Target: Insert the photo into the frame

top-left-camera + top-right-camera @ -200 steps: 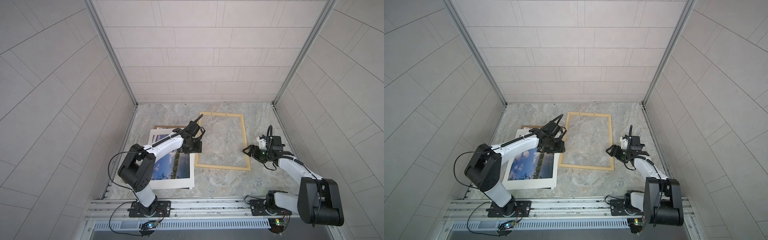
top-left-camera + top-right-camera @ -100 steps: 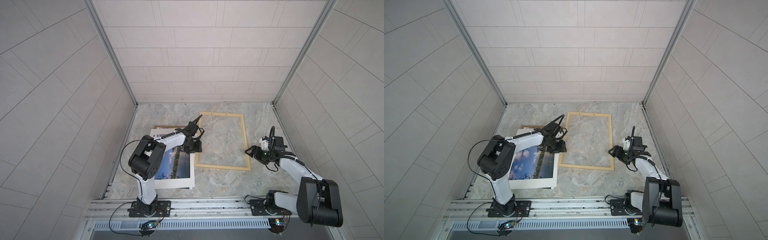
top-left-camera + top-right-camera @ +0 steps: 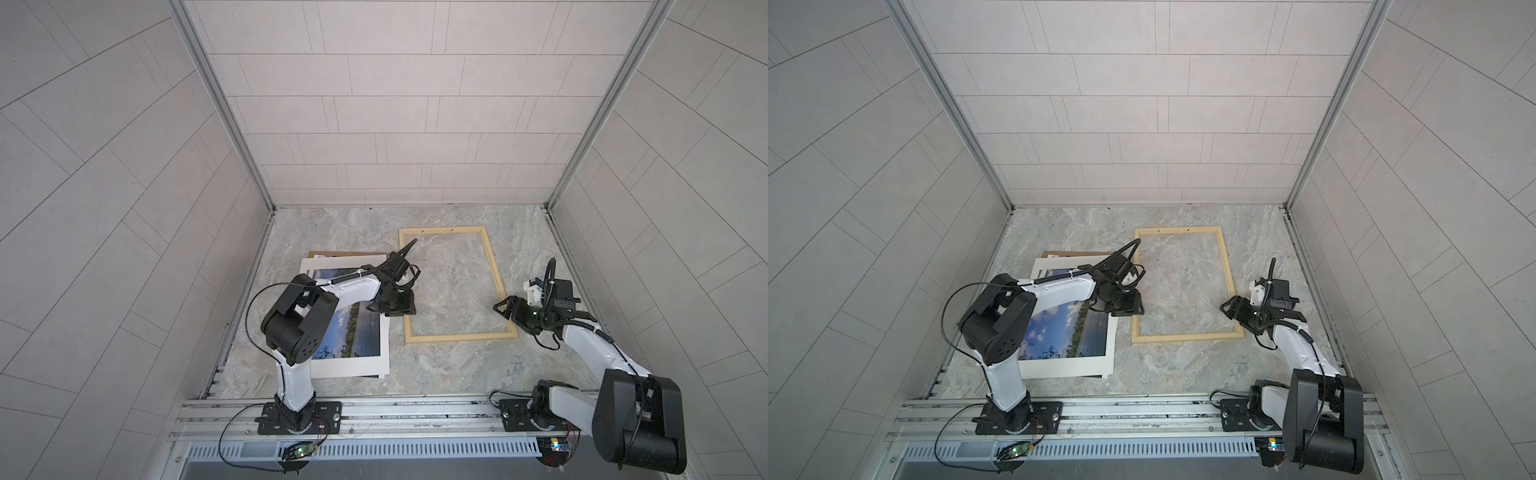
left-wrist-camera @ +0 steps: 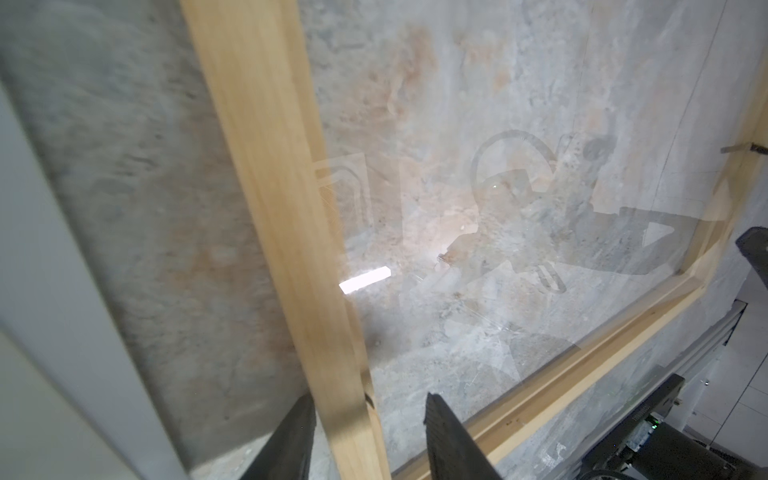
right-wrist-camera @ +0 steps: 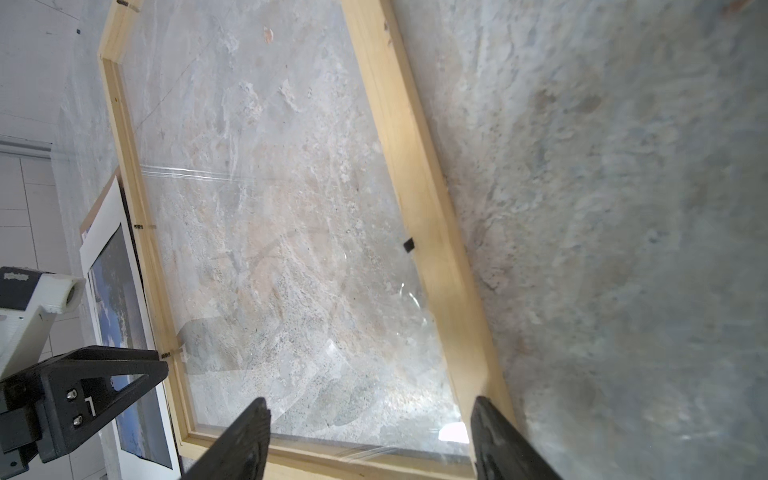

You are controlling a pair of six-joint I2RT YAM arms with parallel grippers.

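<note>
The frame [image 3: 461,336] [image 3: 1187,336] lies flat on the marble-patterned counter [image 3: 453,374], which shows through its clear pane [image 4: 457,249]. In both top views the photo [image 3: 359,332] [image 3: 1077,328] lies face up just left of it, outside the wood. It rests on a brown board [image 3: 349,254] whose far edge peeks out behind it. The left arm [image 3: 353,289] crosses over much of the print, and a strip of bare counter separates the print's white border from the frame. The left tool [image 3: 395,309] is down at the frame's left bar, toward the near corner. The left wrist view shows its fingers [image 4: 291,440] spread to either side of that bar, with a gap between the wood and the inner finger, so nothing is pinched. The right tool [image 3: 505,308] hangs at the opposite bar, also spread wide and holding nothing. One of its fingers [image 5: 245,440] is over the pane and the other is at the bar's outer edge. Small tabs [image 5: 409,245] jut from the frame's inner edge. Tiled walls close in three sides, and a metal rail [image 3: 415,409] along the near edge carries both arm bases.
</note>
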